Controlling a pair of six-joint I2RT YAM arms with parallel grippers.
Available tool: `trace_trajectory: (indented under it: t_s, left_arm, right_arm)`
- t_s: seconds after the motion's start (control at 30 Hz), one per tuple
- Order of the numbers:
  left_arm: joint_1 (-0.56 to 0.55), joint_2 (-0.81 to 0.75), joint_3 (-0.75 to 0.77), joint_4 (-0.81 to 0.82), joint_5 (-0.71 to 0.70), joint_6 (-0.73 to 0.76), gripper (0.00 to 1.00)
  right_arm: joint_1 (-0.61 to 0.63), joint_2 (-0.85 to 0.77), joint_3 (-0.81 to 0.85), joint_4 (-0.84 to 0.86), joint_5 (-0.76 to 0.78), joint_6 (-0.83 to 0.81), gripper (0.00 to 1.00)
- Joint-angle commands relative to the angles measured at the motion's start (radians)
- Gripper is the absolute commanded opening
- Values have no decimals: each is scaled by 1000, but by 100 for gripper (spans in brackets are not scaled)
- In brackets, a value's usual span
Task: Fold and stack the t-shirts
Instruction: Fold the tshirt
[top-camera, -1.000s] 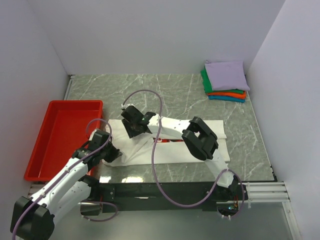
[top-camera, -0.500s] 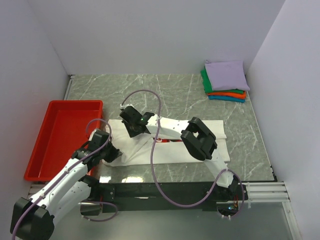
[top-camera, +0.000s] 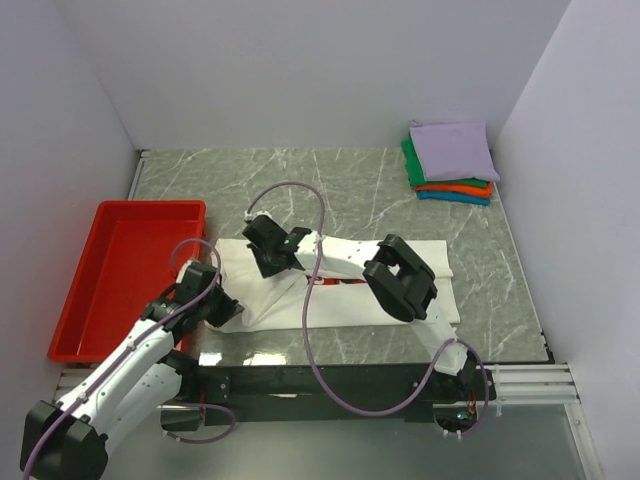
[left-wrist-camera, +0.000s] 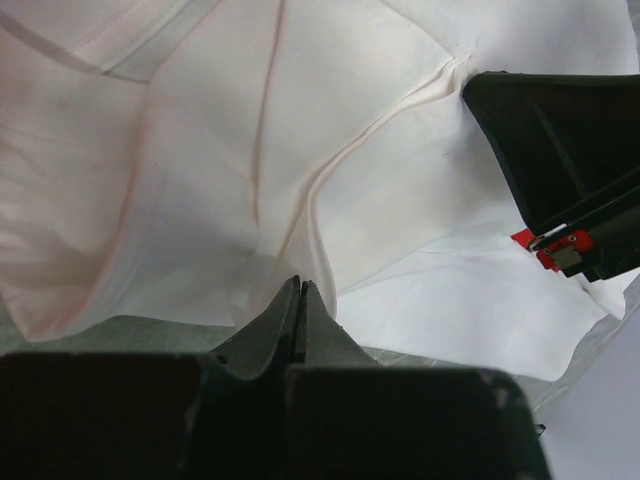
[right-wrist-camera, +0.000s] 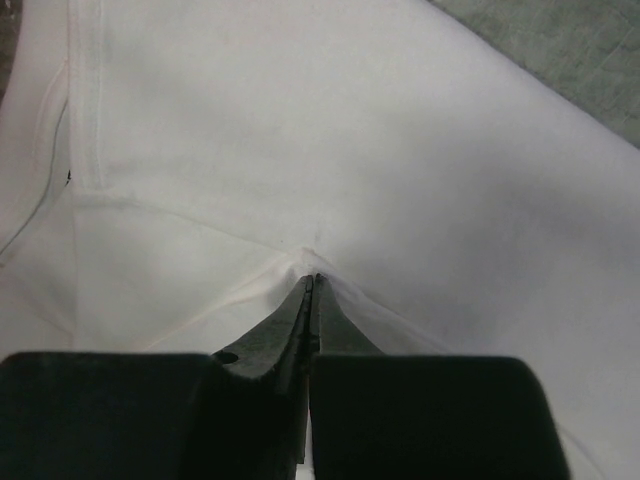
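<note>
**Grey marble table (top-camera: 330, 190), white walls: both grippers pinch one white tee**

The right gripper (right-wrist-camera: 312, 282) has its jaws fully together on a small pucker of the white t-shirt (top-camera: 350, 308). In its wrist view, creases run away from the fingertips toward 8 and 4 o'clock, and a stitched seam lies at 10 o'clock. The left gripper (left-wrist-camera: 300, 290) is likewise closed tight, its tips nipping the shirt's near edge. Long folds fan upward from that pinch toward 12 and 2 o'clock.

From above, the white t-shirt lies spread across the middle of the table, close to the near edge. Its red print (top-camera: 335, 282) shows only partly beneath the right arm. The right gripper sits on the shirt's 10 o'clock part, and the left gripper holds it at roughly 8 o'clock, at the left near corner.

Well apart from both, at 1 o'clock in the far right corner, sits a folded stack. The lavender tee (top-camera: 452, 148) is on top, with the green tee (top-camera: 410, 165), orange tee (top-camera: 455, 186) and teal tee (top-camera: 455, 196) under it. A red tray (top-camera: 110, 280) lies at 9 o'clock, just beside the shirt's left end.
</note>
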Motion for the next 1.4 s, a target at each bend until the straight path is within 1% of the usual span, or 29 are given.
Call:
trace_trajectory:
  t_s: [0.0,0.03,0.1,0.13,0.2,0.23,0.5,0.7,0.87,0.97,1.0,1.07,1.1,1.2,1.37]
  left_arm:
    - [-4,-20,12,-12,-18,-2,0]
    - [-4,-23,13,-13,-18,-3,0]
    - [-4,-23,13,-13,-18,-5,0]
    - [-4,-22,15,-15,-18,-3,0]
    - [-4,-20,15,-15,-18,-2,0]
    - [-4,-20,15,-13,-18,-2,0]
    - [-4,-13,9,0,-10,0,0]
    - [-4,-5,5,8,-5,5,0]
    - [-4,-5,1,16,-1,5,0]
    - [-4,-3,1,16,-1,5,0]
    - [-4,-7,1,14,-1,6,0]
    - [-4,-7,4,11,-2,8,0]
    - [-4,-8,4,11,-1,8,0]
    - [-4,-11,7,8,-1,9,0]
    - [-4,-20,12,-4,-2,8,0]
  right_arm:
    - [3,-88,-22,35,24,11,0]
    - [3,-94,-28,40,24,9,3]
    - [3,-94,-25,34,30,5,13]
    - [3,-94,-23,34,32,0,23]
    - [3,-95,-26,40,30,-9,30]
    - [6,-92,-26,43,27,-12,36]
    - [15,-14,44,-3,38,-34,43]
    - [28,27,62,-12,26,-29,46]
    - [29,41,61,-18,38,-17,45]
    - [29,26,50,-12,49,-11,35]
    - [29,14,40,-9,52,-6,31]
    - [29,-5,27,0,58,2,26]
    - [28,-22,18,0,61,5,22]
    - [28,-54,9,2,73,14,15]
    - [26,-126,-20,-5,101,35,8]
